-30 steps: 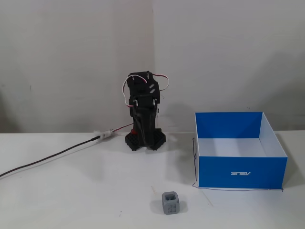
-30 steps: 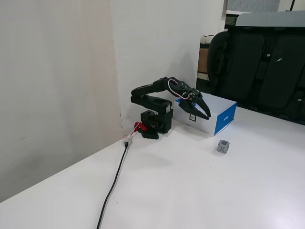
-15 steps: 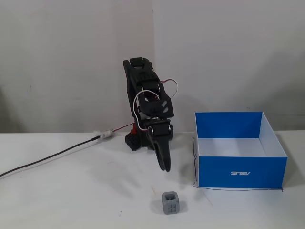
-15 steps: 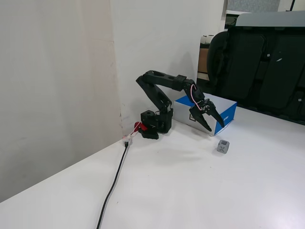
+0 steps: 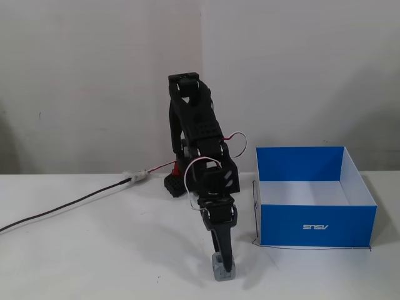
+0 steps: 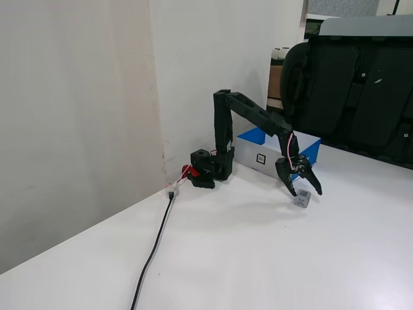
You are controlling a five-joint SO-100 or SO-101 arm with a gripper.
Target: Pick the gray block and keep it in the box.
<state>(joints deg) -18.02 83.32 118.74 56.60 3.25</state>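
Note:
The gray block (image 5: 218, 274) sits on the white table in front of the arm, left of the box in a fixed view. My black gripper (image 5: 224, 267) reaches down to it, and its jaws stand open with the block (image 6: 302, 200) between and just under the fingertips; the gripper (image 6: 305, 192) does not grip it. The blue box (image 5: 317, 226) with a white inside stands open on the table. In a fixed view the box (image 6: 253, 155) lies behind the arm.
A dark cable (image 5: 75, 203) runs across the table from the arm's base to the left edge, and it also shows in a fixed view (image 6: 155, 245). A wall stands close behind the arm. A black chair (image 6: 352, 97) stands beyond the table.

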